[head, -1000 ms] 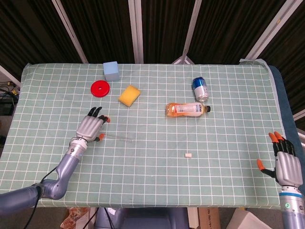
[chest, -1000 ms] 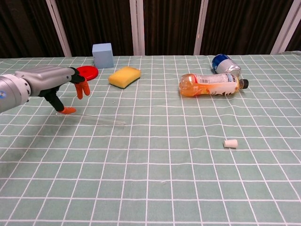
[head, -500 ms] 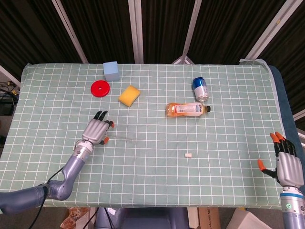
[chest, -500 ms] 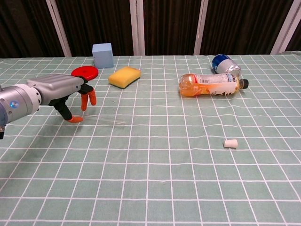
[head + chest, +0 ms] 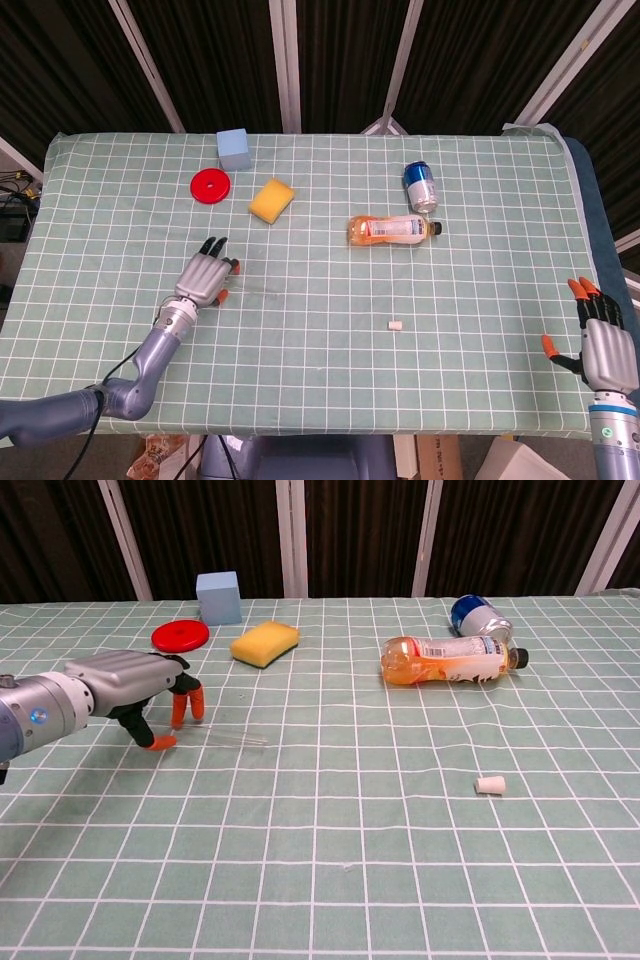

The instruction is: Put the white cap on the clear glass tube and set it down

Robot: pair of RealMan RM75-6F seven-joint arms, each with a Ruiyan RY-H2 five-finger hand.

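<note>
Now reaching for the pickup, so far with nothing gripped. Left hand [image 5: 135,685] low over the cloth at the table's left side, fingers apart and curved downward, thumb tip near the mat, straddling the near end of the clear glass tube [image 5: 228,737]. Tube lying flat on the checked cloth, very faint against the grid, running rightward from under those fingertips; contact with it impossible to confirm from either view. Best handled by closing thumb and fingers from opposite sides across the tube's width, low and gently, since thin glass on fabric looks apt to roll or skid away. Worth gripping near the end rather than the middle, leaving the far mouth free for capping. Further right, white cap [image 5: 490,785] on its side on bare cloth, well apart from the tube and nearer the front edge. Far right, right hand [image 5: 604,345] held off the table's corner, fingers spread, empty, well placed to fetch the cap next.
</note>
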